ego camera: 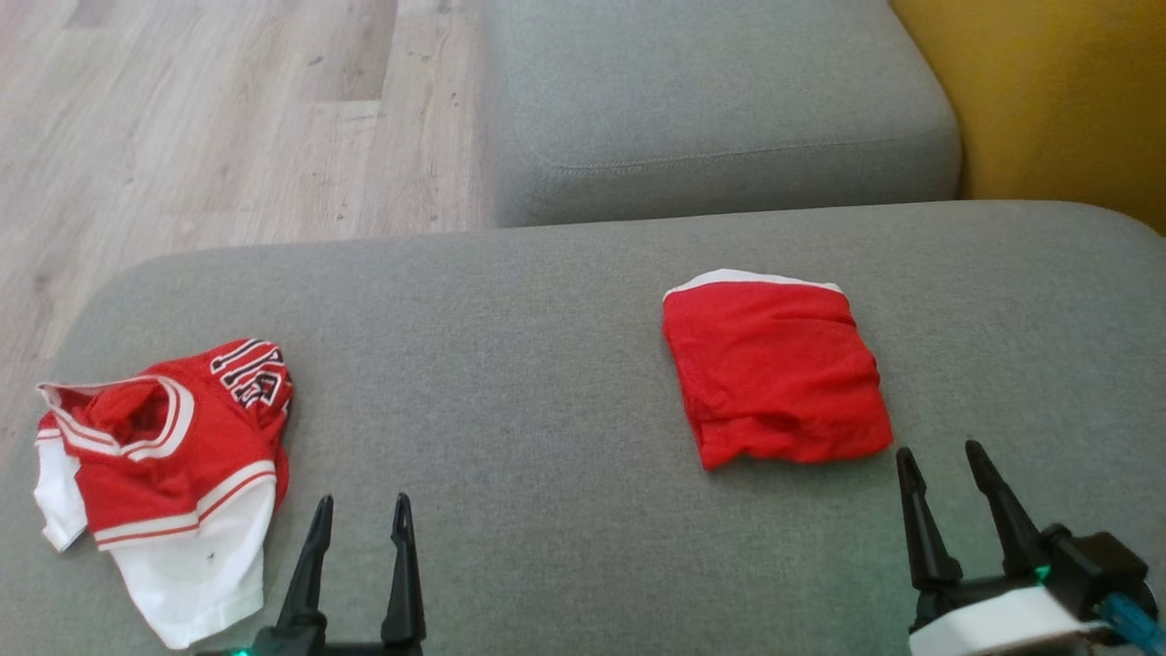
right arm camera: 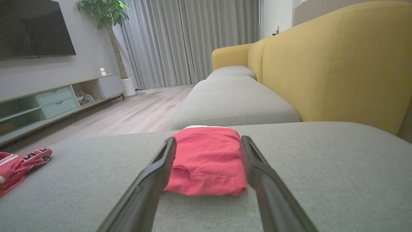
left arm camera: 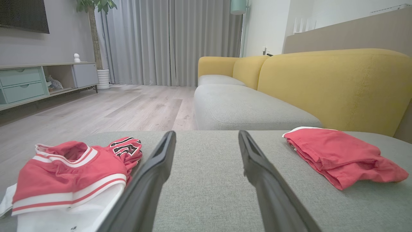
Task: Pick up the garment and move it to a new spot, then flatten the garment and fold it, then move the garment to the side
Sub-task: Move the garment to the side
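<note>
while jersey (ego camera: 164, 456) bunches, red garment's (ego camera: 774, 374) folded sq.

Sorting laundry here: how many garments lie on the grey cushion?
2. A crumpled red-and-white jersey lies at the left edge of the grey fabric cushion; a folded plain red garment lies right of centre, beyond the right gripper. None seems hidden.

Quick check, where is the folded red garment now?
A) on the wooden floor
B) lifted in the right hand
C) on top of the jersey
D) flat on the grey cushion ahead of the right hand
D: the folded red garment lies flat on the grey cushion, just beyond the open right hand.
</note>
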Controlling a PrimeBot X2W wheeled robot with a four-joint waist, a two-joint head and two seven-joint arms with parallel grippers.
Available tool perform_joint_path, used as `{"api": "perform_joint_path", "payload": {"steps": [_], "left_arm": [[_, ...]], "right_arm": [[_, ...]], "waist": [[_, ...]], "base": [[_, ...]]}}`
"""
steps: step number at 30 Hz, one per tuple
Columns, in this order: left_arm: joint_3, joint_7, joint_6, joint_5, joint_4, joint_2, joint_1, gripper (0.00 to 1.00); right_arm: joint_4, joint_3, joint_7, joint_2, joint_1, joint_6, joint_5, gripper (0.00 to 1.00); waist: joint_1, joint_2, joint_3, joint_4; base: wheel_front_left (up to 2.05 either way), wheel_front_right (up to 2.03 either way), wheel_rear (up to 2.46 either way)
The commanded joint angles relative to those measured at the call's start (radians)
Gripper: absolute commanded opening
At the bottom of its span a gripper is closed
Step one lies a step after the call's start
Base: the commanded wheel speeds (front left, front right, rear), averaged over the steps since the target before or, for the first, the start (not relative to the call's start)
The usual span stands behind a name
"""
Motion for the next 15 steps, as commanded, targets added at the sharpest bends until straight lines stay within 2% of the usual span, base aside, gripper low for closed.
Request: {"api": "perform_joint_path", "payload": {"steps": [1,15], "left_arm": [[0.039,-0.005,-0.004,0.006,-0.026,-0.004,-0.033,1.00],[0.051,-0.005,0.025,-0.004,-0.011,-0.004,-0.027,1.00]], "right_arm": [[-0.025,0.019,-0.009,-0.007,-0.019,-0.001,-0.014,1.00],[-0.011,0.042,-0.009,-0.012,-0.025,-0.001,-0.043,1.00]], "waist": [[0.0001,-0.0001,-0.005,-0.006],[0.0001,-0.0001,-0.003,-0.020]], "base": [[0.00,0.00,0.00],[0.00,0.00,0.00]]}}
